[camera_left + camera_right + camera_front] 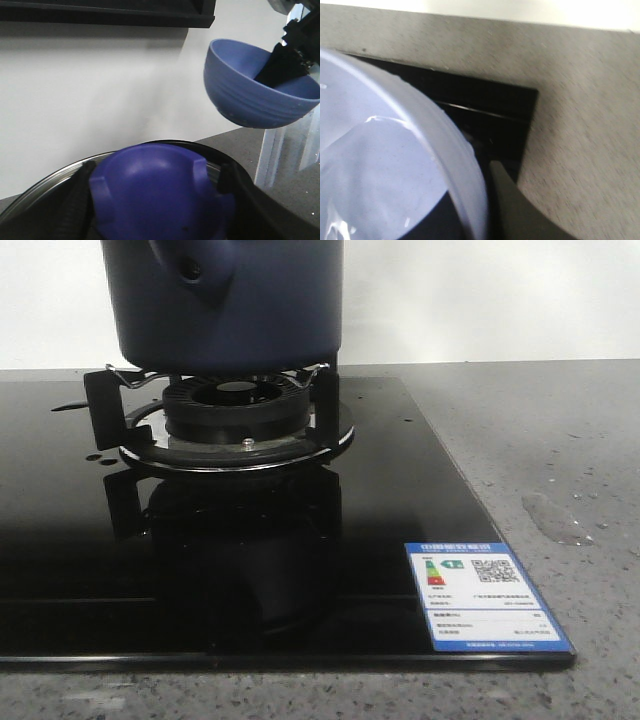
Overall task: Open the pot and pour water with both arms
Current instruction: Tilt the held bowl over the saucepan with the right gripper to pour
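Observation:
The dark navy pot stands on the gas burner, its handle stub with a round hole toward the front left; its top is cut off by the frame. No gripper shows in the front view. My left gripper is shut on the blue knob of a glass lid with a metal rim. My right gripper is shut on the rim of the lighter-blue bowl, one finger outside it. The bowl hangs tilted in the air; water glints inside it.
The burner sits on a black glass hob with an energy label at its front right corner. Grey speckled countertop surrounds it, with a small water puddle. A white wall stands behind.

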Available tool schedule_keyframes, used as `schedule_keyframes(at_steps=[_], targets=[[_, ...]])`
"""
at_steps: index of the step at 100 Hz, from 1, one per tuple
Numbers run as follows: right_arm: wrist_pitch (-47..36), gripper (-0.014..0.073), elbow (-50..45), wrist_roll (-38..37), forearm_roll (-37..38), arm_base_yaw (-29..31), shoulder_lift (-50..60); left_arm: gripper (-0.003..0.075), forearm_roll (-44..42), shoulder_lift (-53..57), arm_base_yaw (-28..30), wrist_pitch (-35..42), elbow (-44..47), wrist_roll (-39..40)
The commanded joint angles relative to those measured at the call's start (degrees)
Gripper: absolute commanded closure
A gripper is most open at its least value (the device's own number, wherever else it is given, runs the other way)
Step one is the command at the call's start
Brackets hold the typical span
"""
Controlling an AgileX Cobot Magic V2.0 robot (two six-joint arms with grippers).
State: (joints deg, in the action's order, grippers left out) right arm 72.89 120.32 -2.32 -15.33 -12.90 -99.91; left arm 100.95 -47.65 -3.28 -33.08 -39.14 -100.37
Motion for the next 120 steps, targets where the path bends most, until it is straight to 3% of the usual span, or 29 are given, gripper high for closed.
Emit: schedule_keyframes(at_steps=[1,42,62,73,105,120], targets=[[-4.31,0.0655,5.59,0.60,0.01,-1.17,-0.20,0.0373,5.51,0.83,-0.49,-2.17,-1.87,-0.12],[-14.79,0.0654,7.79,0.60,21.17,-10.42,-3.30,0.0373,5.51,0.83,-0.49,-1.95,-1.87,-0.12],[-16.12,0.0632,7.69,0.43,32.68,-15.20,-3.63,0.0373,5.51,0.83,-0.49,-1.97,-1.87,-0.12],[-16.00,0.0632,7.69,-3.52,39.13,-16.90,-4.22,0.0373,5.51,0.83,-0.49,-1.92,-1.87,-0.12],[-16.27,0.0632,7.69,-5.49,45.76,-19.14,-5.23,0.0373,5.51,0.83,-0.49,-1.84,-1.87,-0.12],[-16.93,0.0632,7.69,-7.85,53.22,-21.64,-5.23,0.0373,5.51,0.83,-0.49,-1.84,-1.87,-0.12]])
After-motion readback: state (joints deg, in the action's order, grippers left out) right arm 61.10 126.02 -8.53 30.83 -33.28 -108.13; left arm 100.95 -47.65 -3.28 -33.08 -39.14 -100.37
